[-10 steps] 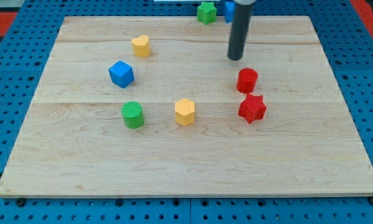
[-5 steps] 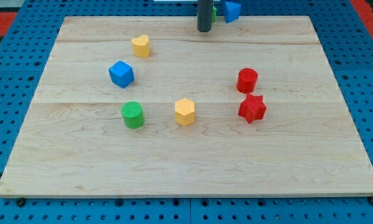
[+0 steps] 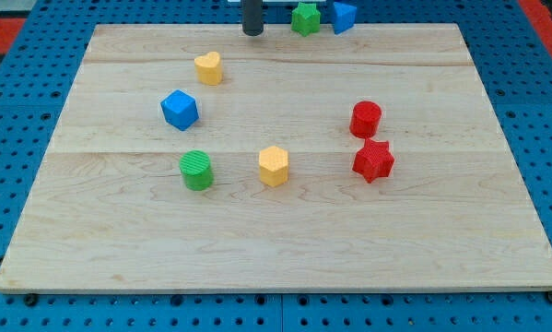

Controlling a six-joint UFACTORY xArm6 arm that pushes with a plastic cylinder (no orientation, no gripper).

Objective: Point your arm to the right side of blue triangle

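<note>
Your tip sits at the frame's top edge, left of the green block and well left of the blue triangle, which lies at top centre-right, just beside that green block. There are no fingers to report, only the rod. On the bench, lower down, lie the other blocks.

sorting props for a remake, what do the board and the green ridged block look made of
The pale wooden board looks like light, unvarnished wood: visible grain lines and plank seams, matte surface. The green ridged cylinder block looks like matte plastic, possibly 3D printed, judging by its fine ridges and flat, even colour; that is only a guess from its look.
</note>
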